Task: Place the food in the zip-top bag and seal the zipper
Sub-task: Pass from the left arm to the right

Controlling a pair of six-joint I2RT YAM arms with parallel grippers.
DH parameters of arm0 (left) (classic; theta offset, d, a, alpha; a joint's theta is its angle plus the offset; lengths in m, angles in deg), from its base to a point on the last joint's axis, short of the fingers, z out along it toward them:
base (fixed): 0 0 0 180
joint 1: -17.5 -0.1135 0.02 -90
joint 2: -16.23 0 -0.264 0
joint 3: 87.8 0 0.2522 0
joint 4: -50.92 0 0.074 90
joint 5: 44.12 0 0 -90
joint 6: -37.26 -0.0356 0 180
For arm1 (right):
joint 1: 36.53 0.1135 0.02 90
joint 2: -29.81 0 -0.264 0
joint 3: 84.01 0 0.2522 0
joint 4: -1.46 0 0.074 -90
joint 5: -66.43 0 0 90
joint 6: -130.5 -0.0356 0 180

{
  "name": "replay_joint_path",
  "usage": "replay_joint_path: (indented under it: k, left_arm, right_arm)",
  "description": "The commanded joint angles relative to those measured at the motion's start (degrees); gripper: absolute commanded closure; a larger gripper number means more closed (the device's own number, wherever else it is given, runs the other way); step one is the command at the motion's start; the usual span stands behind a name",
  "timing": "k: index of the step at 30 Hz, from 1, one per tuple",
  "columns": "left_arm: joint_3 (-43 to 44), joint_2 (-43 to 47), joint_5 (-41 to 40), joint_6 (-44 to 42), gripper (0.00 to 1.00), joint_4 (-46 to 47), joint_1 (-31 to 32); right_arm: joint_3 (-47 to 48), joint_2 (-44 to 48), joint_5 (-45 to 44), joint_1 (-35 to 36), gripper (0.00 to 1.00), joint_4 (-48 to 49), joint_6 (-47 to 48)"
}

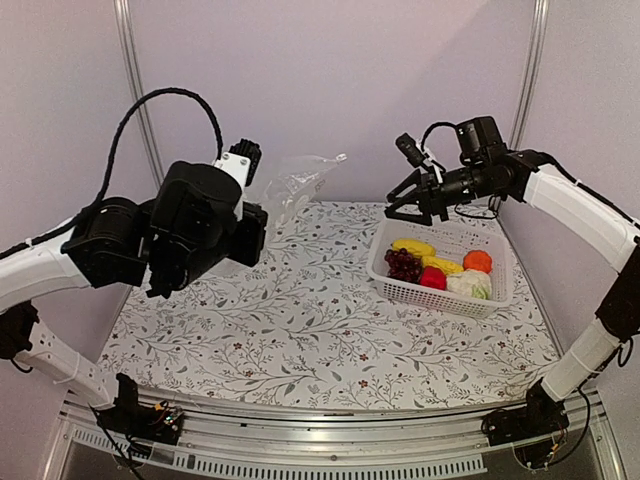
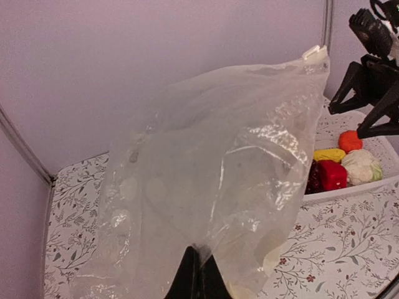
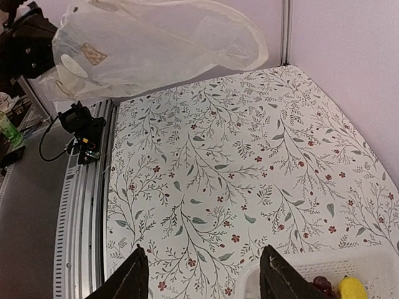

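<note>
zip-top bag (image 2: 212, 168): thin clear plastic, crinkled, glossy where light catches the folds.
basket (image 1: 440, 295): white slotted plastic, matt.
red pepper (image 2: 333, 175): smooth toy plastic with a slight shine.
cauliflower (image 2: 361, 166): pale, bumpy, matt.
grape bunch (image 1: 403, 264): dark red, knobbly, faintly shiny.
table (image 1: 300, 320): flat matt covering printed with leafy sprigs; whether cloth or vinyl cannot be told.
left pincer (image 2: 198, 268): black, matt, hard-plastic look.
right pincer (image 3: 202, 261): black, matt, the same finish.
rail (image 1: 330, 447): ribbed bare metal, dull sheen.

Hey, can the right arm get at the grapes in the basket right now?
Probably yes: the right gripper hangs open over the white basket's corner, and the grape bunch lies uncovered at its left end.
</note>
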Motion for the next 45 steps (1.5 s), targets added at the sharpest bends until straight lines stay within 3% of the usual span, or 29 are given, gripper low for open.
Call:
replay_joint_path:
  k: [1,4,12,24,45]
  left_arm:
    - [1.5,2.5,24.0,-13.2,1.00,9.3,-3.5]
    - [2.9,2.7,34.2,-13.4,1.00,6.1,-3.7]
    - [0.5,3.6,45.1,-12.7,1.00,2.7,-3.7]
    - [-1.0,4.4,44.3,-14.1,1.00,3.9,-4.0]
    - [-1.2,5.5,47.1,-14.6,1.00,4.4,-5.3]
  right_arm:
    - [-5.8,4.9,-0.5,0.5,0.41,9.4,9.3]
    - [-6.6,5.3,-2.0,0.9,0.44,11.5,10.1]
    - [-10.2,8.0,-2.9,0.8,0.45,15.9,14.5]
    - [-16.6,11.8,6.9,5.9,0.39,8.7,25.1]
    - [-23.4,15.7,0.0,6.3,0.42,5.4,31.7]
